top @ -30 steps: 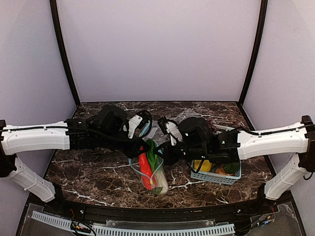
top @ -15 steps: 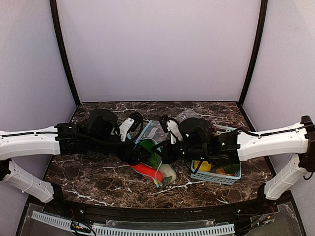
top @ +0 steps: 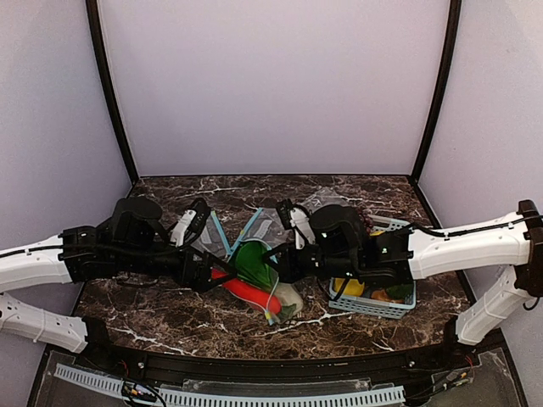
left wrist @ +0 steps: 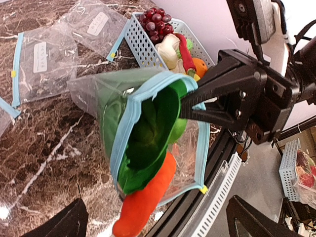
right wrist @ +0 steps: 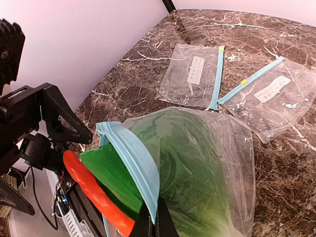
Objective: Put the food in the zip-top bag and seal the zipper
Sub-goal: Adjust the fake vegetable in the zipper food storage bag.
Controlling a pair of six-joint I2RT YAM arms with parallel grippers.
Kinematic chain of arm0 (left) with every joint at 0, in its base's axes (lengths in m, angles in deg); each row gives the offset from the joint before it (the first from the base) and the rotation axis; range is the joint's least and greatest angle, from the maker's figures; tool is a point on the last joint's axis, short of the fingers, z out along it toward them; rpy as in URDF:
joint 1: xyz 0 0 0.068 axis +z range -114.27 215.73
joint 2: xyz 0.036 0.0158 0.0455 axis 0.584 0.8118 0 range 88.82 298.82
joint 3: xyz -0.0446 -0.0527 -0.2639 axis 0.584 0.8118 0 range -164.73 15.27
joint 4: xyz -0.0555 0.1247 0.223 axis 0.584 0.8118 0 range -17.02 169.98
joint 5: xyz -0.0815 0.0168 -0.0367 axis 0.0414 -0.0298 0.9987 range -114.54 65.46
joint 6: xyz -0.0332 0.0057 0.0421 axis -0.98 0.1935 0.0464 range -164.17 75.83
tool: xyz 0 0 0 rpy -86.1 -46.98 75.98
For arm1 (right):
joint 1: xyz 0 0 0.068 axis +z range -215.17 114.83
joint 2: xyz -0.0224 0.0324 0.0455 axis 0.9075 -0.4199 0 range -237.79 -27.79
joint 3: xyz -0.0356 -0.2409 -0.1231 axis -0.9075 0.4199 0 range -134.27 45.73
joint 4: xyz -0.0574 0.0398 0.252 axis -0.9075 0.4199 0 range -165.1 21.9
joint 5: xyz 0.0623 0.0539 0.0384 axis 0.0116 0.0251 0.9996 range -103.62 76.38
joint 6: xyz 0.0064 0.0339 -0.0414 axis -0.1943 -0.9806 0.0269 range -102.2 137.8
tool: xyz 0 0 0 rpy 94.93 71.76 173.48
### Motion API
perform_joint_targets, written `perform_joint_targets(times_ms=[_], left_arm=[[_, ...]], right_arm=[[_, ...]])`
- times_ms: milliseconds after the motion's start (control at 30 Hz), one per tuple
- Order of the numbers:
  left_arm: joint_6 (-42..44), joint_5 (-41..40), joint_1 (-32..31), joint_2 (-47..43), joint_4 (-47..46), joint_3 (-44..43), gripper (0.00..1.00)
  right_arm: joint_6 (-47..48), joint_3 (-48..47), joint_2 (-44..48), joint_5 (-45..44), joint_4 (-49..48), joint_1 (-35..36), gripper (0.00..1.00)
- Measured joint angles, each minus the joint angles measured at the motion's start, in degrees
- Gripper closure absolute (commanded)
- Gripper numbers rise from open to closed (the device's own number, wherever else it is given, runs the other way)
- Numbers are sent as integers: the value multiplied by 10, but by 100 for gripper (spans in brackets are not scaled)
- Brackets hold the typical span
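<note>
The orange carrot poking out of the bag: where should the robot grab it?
Probably the carrot by its bare end outside the bag mouth, pinched across its width, coming from the side that mouth faces. Its other end is beside the green leaves, and the right gripper holds the zipper rim.

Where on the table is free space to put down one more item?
Free: the back-left corner behind the small bags, and the front edge left of the bag. Crowded: the centre around the bag, and the basket at right.
</note>
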Motion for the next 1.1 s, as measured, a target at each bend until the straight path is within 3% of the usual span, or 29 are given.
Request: perform_joint_targets(times_ms=[133, 367, 567, 767, 1100], left_arm=[[-29, 10, 6, -52, 12, 43, 4], [-71, 24, 13, -89, 12, 94, 45], [-80, 32, 17, -73, -3, 99, 63], [-80, 48, 26, -35, -39, 99, 68], [-76, 71, 32, 4, -100, 99, 87]], right_arm=[[-9, 10, 0, 15, -17, -5, 100], [-21, 20, 2, 37, -35, -15, 100], [-28, 27, 8, 53, -42, -16, 100], [-30, 34, 9, 69, -50, -17, 100], [-30, 40, 10, 93, -61, -20, 100]])
